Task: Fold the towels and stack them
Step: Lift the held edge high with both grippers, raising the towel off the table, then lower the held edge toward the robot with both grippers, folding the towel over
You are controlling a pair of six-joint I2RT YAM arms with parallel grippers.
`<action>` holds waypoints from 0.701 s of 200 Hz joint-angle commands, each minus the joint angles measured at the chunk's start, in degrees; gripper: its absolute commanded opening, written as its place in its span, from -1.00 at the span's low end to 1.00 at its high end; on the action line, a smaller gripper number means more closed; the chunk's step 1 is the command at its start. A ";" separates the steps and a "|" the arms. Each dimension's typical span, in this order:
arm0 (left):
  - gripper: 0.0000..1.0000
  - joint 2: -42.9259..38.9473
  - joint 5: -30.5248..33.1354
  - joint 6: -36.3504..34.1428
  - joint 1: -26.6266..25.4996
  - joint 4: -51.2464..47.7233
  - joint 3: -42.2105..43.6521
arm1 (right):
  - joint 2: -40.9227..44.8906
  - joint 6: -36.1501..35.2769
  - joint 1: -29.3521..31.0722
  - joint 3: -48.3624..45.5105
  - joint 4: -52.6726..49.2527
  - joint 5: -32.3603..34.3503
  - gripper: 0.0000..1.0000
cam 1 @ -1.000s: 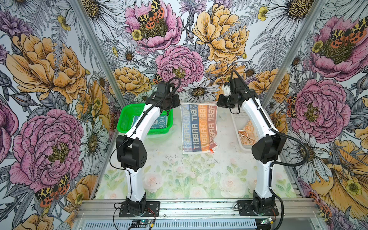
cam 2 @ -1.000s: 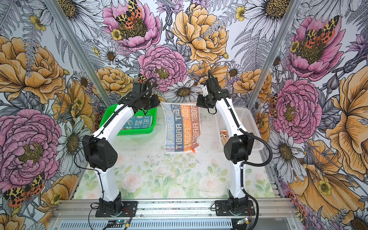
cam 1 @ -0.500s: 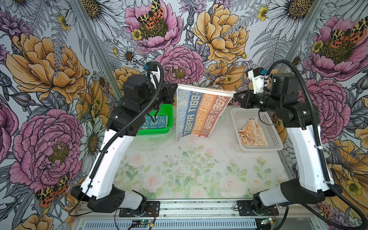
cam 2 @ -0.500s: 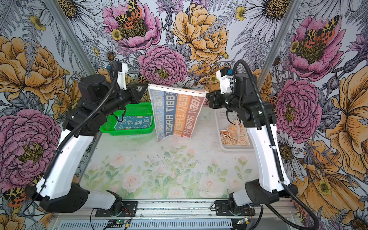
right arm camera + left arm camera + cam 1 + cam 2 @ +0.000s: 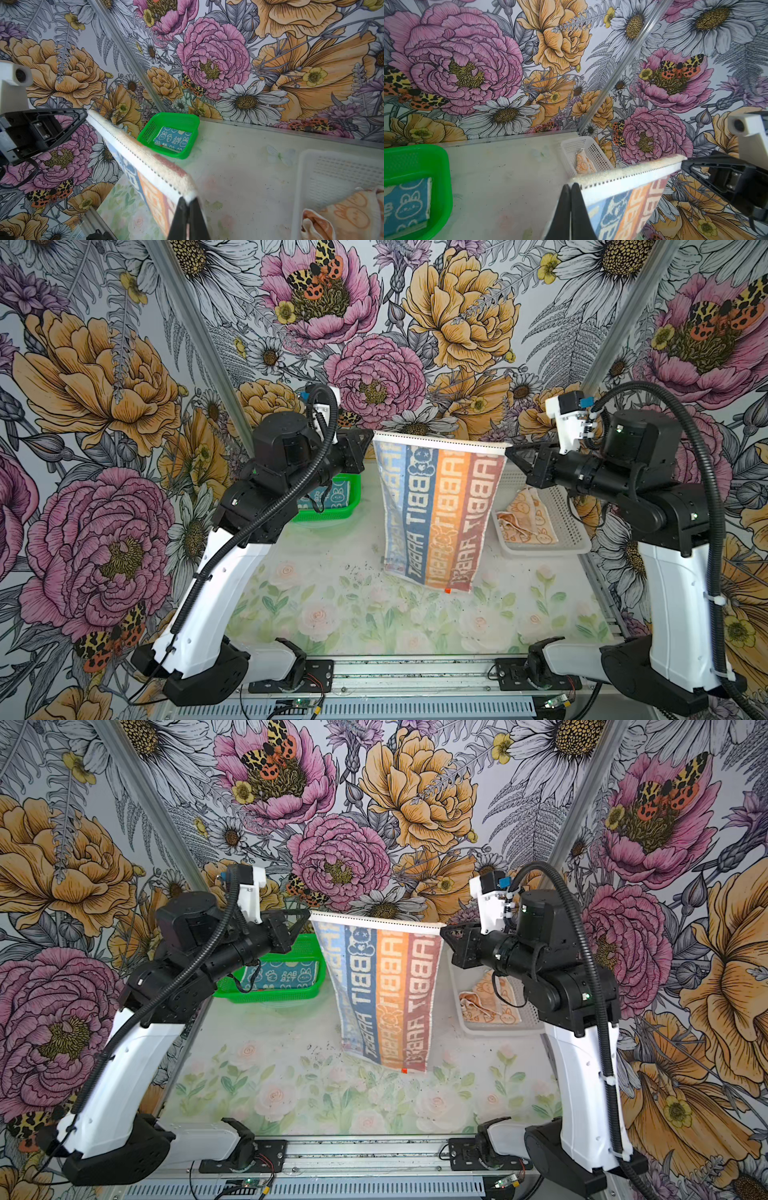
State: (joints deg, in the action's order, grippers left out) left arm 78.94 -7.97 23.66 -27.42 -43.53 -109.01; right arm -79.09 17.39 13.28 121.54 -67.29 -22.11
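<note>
Top views, both: the striped RABBIT-lettered towel [image 5: 440,510] hangs in mid-air as a flat sheet, and every place below is given from it.

Left of the towel: a green mesh basket [image 5: 266,996] holds the blue bunny towel [image 5: 282,977], which appears already folded.

At the towel's upper left corner: the left gripper [image 5: 370,434] is clenched on the hem. The left wrist view confirms the jaws pressed together on that corner [image 5: 571,187].

At the towel's upper right corner: the right gripper [image 5: 508,450] is likewise clamped on the hem, as the right wrist view confirms [image 5: 188,199]. The top edge runs taut between the two grips. The lower edge hangs free, and whether it clears the table [image 5: 332,614] cannot be determined.

Right of the towel: a white mesh basket [image 5: 544,549] holds the orange towel [image 5: 525,516], crumpled and not folded.

Assessment: the step in hand is the folding of the second towel, now lifted and spread. The next move likely calls for both arms to lower together, keeping the hem taut so the cloth lays down square for the fold. Uneven travel risks a skewed crease.
</note>
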 commanded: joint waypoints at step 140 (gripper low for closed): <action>-1.00 41.09 -6.15 -3.42 13.11 -0.86 -10.75 | -43.38 -0.80 -6.70 7.59 1.69 0.62 -1.00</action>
State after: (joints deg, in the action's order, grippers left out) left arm 124.03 -16.40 22.28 -15.51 -44.03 -123.50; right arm -127.79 16.91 6.68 139.15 -67.44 -25.26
